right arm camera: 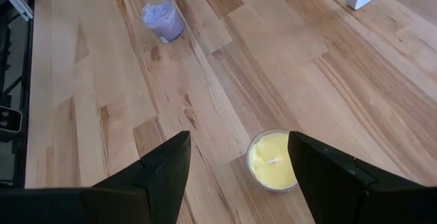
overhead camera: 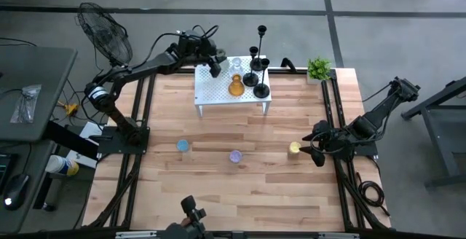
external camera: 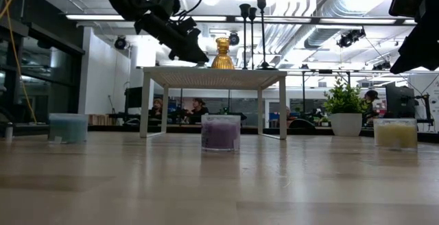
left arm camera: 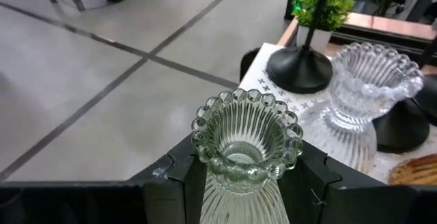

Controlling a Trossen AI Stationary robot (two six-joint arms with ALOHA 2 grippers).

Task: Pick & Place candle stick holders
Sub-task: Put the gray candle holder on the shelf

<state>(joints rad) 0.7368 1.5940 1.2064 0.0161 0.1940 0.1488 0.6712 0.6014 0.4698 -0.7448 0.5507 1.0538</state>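
Left gripper [left arm camera: 246, 183]: jaws were clamped on a clear glass holder [left arm camera: 247, 138] above the white stand [overhead camera: 218, 93].
Right gripper [right arm camera: 235, 169]: jaws were spread wide over the yellow holder [right arm camera: 273, 160].
Next, probably: glass holder needs to be set down gently.

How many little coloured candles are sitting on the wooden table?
3: blue candle toward the left arm's side, purple candle in the middle, yellow candle at the open right gripper.

Clear ribbed glass holder [left arm camera: 246, 156]: lower body cut off at 6 o'clock edge, sides hidden by fingers [left arm camera: 174, 183]. Amber holder [left arm camera: 416, 171] cropped at 4 o'clock corner.
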